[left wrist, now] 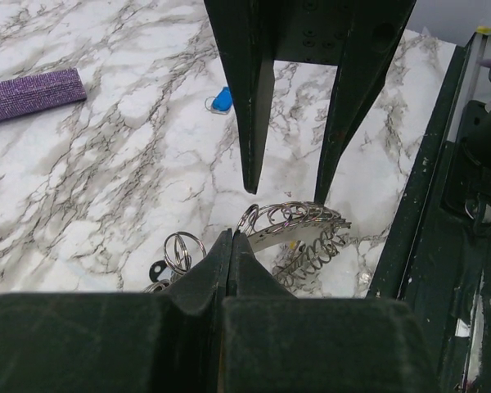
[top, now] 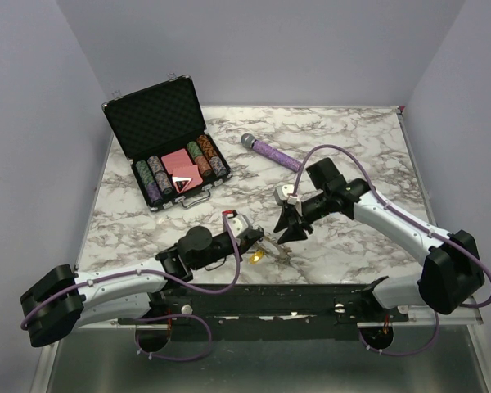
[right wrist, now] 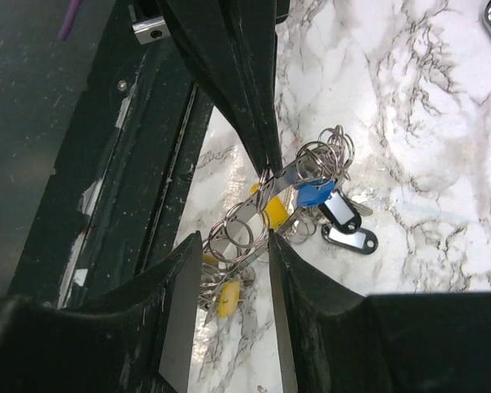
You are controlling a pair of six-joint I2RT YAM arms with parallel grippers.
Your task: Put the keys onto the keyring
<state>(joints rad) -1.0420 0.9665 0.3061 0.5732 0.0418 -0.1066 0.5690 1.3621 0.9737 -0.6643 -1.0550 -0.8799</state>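
The keyring (right wrist: 252, 206) is a silvery metal band strung with small wire loops, lifted well above the marble near the table's front edge. My left gripper (left wrist: 231, 244) is shut on one end of the keyring (left wrist: 283, 238); in the right wrist view its fingertips (right wrist: 268, 166) pinch the band. My right gripper (right wrist: 232, 237) is open, one finger on each side of the band and its loops, and it shows in the left wrist view (left wrist: 285, 195) too. On the table beneath the band are a blue key (right wrist: 315, 194), yellow keys (right wrist: 275, 215) and black tags (right wrist: 352, 239). Another blue key (left wrist: 222, 100) lies loose on the table.
A purple microphone (top: 270, 151) lies behind the grippers. An open black case of poker chips (top: 168, 155) stands at the back left. The black base rail (top: 295, 299) runs close along the near side of the keys. A wire loop of the keyring shows beside my left fingers.
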